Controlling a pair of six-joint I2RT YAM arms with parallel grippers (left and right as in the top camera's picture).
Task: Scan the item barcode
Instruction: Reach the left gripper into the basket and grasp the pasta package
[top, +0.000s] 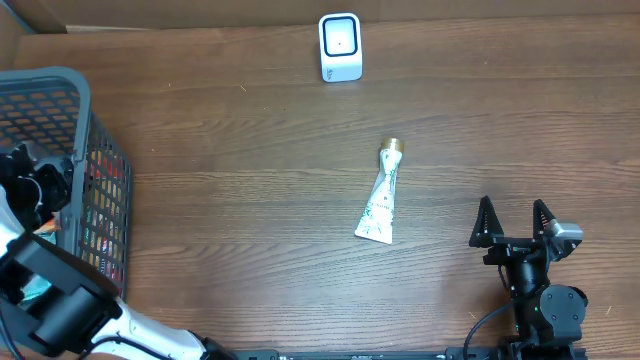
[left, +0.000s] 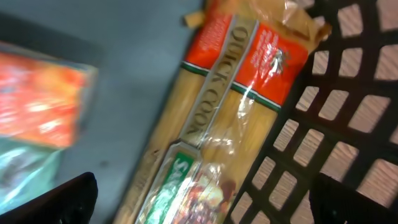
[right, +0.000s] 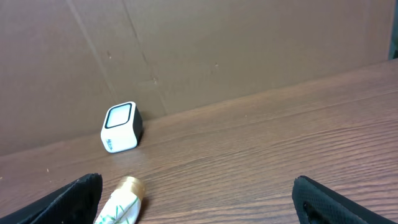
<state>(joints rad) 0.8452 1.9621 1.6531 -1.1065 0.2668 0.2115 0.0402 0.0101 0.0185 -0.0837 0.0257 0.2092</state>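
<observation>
Two grippers stand wide open with nothing in them. The left gripper (left: 205, 182) hangs inside the basket (top: 62, 76) at the left edge of the table (top: 250, 260), its fingers spread on either side of a long pasta packet (left: 211, 118). The right gripper (top: 513, 218) waits at the near right, pointing toward the far edge, its jaws equally wide and holding nothing.

The step in hand looks to be fetching an item out of the basket. To do it well, the left gripper should come down across the narrow width of the pasta packet, not along its length, and close on the firm middle instead of the crinkled end by the mesh wall. The film is slick, so a centred grip matters. The lift should go straight up to clear the wall before it swings toward the scanner (top: 340, 47), which stands far off at the middle of the far edge, its window facing the arms.

One tube (top: 380, 200) lies flat on the bare table between the scanner and the right gripper, cap toward the scanner, touching nothing.

Inside the basket, the pasta packet lies along the mesh wall. A blurred orange packet (left: 37, 99) sits beside it, with something teal underneath that I cannot identify.
</observation>
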